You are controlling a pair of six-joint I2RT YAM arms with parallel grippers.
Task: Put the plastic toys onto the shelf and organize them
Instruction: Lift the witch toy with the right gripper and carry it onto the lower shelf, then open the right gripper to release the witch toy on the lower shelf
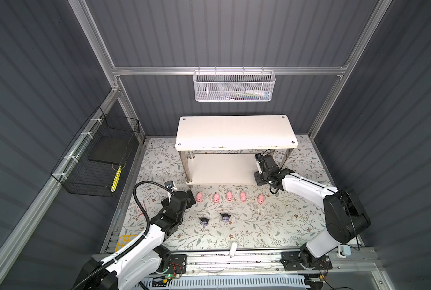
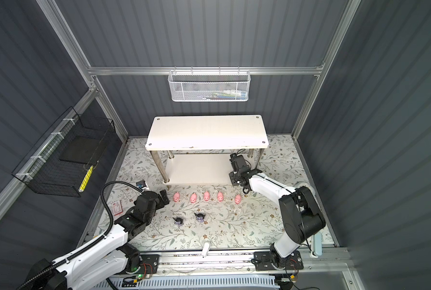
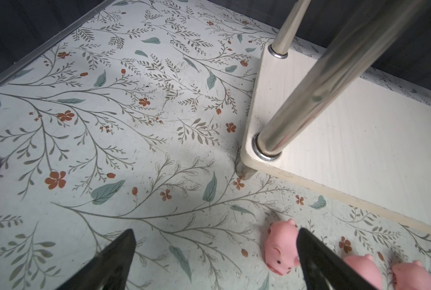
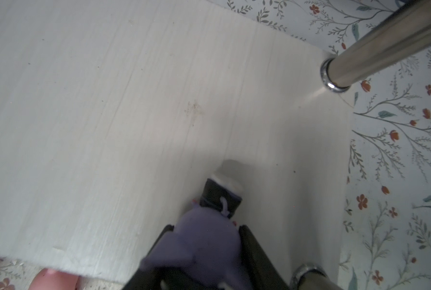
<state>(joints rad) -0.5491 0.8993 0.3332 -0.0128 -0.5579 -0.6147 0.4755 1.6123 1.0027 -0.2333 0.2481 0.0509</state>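
Purple figurine (image 4: 204,251) is clamped between the right gripper (image 4: 205,232) fingers, black-and-white lower part pointing at the shelf's lower board (image 4: 109,113); whether it touches, I cannot tell. It sits low and centre in the right wrist view, close to the board's right edge, a chrome leg (image 4: 385,42) at upper right. Pale bare board spreads across the whole upper left, plenty of room there. In both top views the shelf (image 1: 234,133) stands at centre, its top board bare too, with the right arm reaching under it at the right end. Below the shelf, a row of 5 pink pigs (image 1: 229,196) lines the floral mat (image 1: 272,226), and 2 black-eared purple figurines (image 1: 204,221) stand lower, well apart from the pigs. Left gripper (image 3: 215,233) hangs with jaws spread wide and nothing between them, the leftmost pig (image 3: 281,248) just beside 1 finger. A red card (image 2: 117,208) lies at the mat's left edge, its writing too small to read. A white cylinder (image 1: 232,248) rests at the mat's bottom edge.
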